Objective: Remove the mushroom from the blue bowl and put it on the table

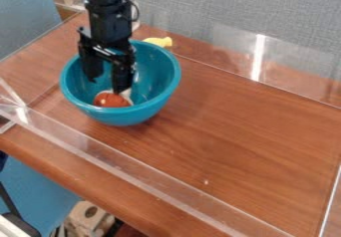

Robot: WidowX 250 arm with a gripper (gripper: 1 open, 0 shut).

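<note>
The blue bowl (pixel 158 100) sits at the left of the table (pixel 226 131). Inside it lies the mushroom (pixel 112 100), on its side, with the red-orange cap toward the front; most of the cream stem is hidden behind a finger. My gripper (pixel 107 82) points straight down into the bowl, just above the mushroom. Its black fingers (pixel 88 79) stand open on either side of the spot over the mushroom, with nothing between them.
A small yellow object (pixel 159 43) lies behind the bowl near the back wall. Low clear acrylic walls (pixel 147 181) ring the tabletop. Brown wood stretches right of the bowl.
</note>
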